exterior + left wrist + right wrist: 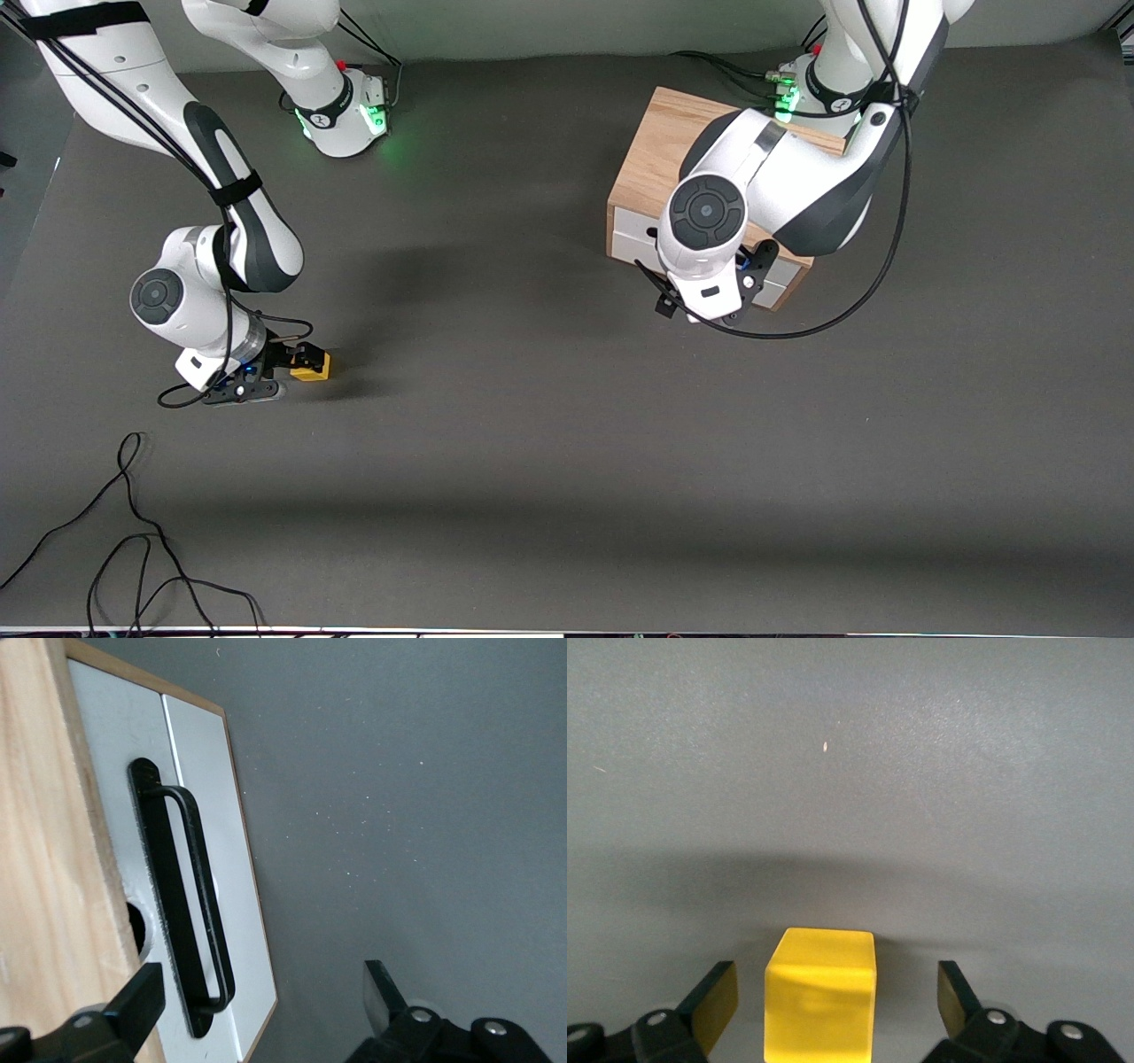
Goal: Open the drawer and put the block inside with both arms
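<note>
The yellow block [313, 366] sits on the dark table toward the right arm's end. My right gripper [299, 370] is open, low at the table, with one finger on each side of the block [820, 997] and a gap at each side. The oak box [656, 155] stands by the left arm's base, and its white drawer front [631, 237] looks shut. My left gripper [711, 288] is open in front of the drawer. In the left wrist view the black bar handle [188, 904] runs along the drawer front [213, 815], its end between the open fingers [140, 999].
A loose black cable [133, 532] lies on the table near the front camera at the right arm's end. The left arm's own cable [850, 301] loops beside the box. The arms' green-lit bases [350, 111] stand along the table's edge farthest from the front camera.
</note>
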